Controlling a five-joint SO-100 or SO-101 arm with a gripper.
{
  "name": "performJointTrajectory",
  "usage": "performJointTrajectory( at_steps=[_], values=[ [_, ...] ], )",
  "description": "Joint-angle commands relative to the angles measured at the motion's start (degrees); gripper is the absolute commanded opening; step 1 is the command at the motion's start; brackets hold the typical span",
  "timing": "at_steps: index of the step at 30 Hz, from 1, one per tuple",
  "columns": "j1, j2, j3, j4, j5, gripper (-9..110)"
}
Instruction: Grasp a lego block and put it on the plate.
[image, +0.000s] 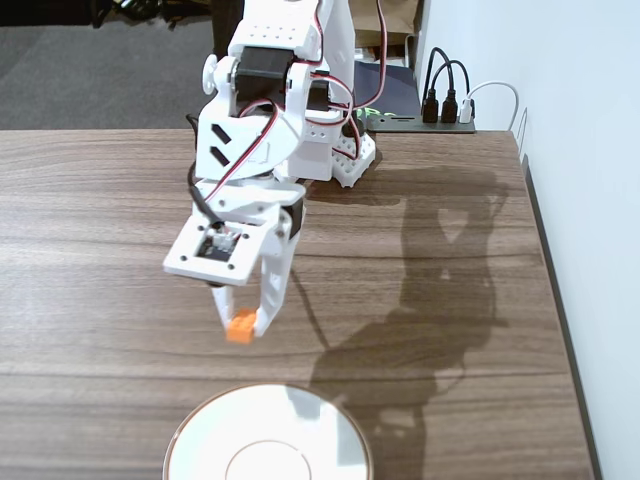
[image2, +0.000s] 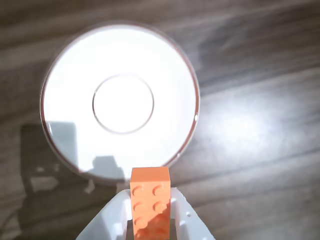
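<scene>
Nearest the wrist view's lens, the lego block (image2: 150, 202) fills the bottom centre, orange, its two rows of studs facing the camera, clamped between the white fingers (image2: 186, 220) of the gripper (image2: 150, 220), which close against its sides. Just beyond its far end lies the plate (image2: 65, 100), round and white with a faint inner circle, resting on the dark wood-grain table (image2: 260, 75); the block's shadow and the gripper's fall across the plate's near rim. Nothing sits on the plate.

In the fixed view the plate (image: 200, 440) is closest, cut off by the bottom edge. Behind it, raised above the table (image: 90, 220), the gripper (image: 240, 325) hangs with the block (image: 240, 326) pinched at its tips, short of the plate's rim. The white arm (image: 270, 110) rises behind, red and black wires looping over it, and throws a dark shadow (image: 430, 300) to the right in this view. Farthest back, at the table's rear edge by the wall, black and white cables plug into a power strip (image: 425, 121). The tabletop between block and plate is bare.
</scene>
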Motion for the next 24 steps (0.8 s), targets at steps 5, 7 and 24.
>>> performJointTrajectory(
  at_steps=[5,7,24],
  values=[
    [-1.7,-8.6,-9.0,-1.2,3.2,5],
    [-2.1,-11.9,-11.0,-1.2,4.2,5],
    [-5.4,-26.2,-21.2,-1.0,9.6,5]
  ],
)
